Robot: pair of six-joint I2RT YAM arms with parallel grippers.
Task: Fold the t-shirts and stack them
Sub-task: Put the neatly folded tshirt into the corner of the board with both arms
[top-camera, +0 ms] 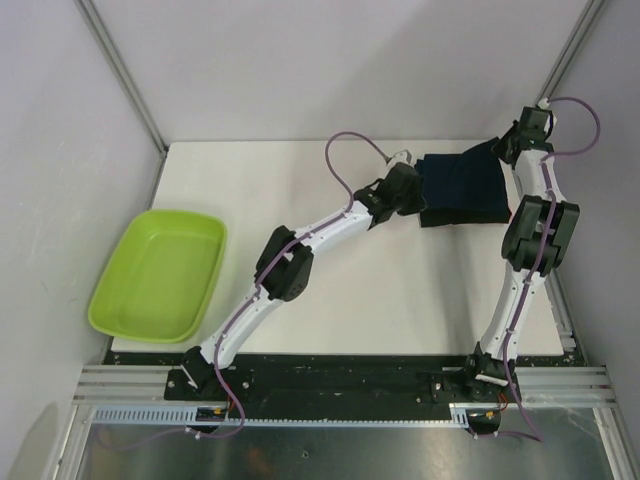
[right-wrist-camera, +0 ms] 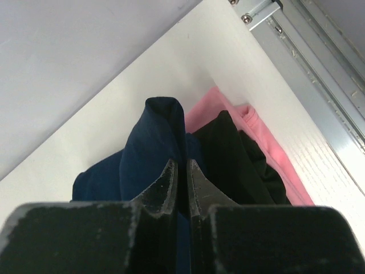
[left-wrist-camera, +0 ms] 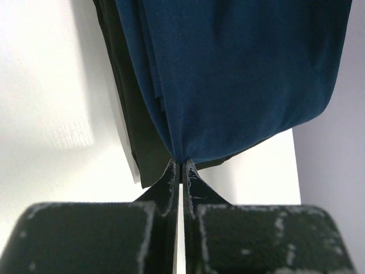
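Observation:
A folded navy t-shirt (top-camera: 462, 183) lies on a stack at the table's far right, over a black t-shirt (top-camera: 455, 217) whose edge shows beneath. My left gripper (top-camera: 412, 188) is shut on the navy shirt's left edge; in the left wrist view the navy shirt (left-wrist-camera: 239, 74) hangs from the pinched fingertips (left-wrist-camera: 181, 164), with the black shirt (left-wrist-camera: 137, 131) behind. My right gripper (top-camera: 506, 148) is shut on the navy shirt's far right corner. The right wrist view shows the gripper (right-wrist-camera: 181, 165) pinching navy cloth (right-wrist-camera: 151, 142) beside the black shirt (right-wrist-camera: 239, 160) and a pink shirt (right-wrist-camera: 274, 154).
A lime-green plastic tub (top-camera: 160, 274) sits at the table's left edge. A metal rail (right-wrist-camera: 319, 74) runs along the table's right side, close to the stack. Grey enclosure walls (top-camera: 330, 60) stand behind and beside the table (top-camera: 300, 180).

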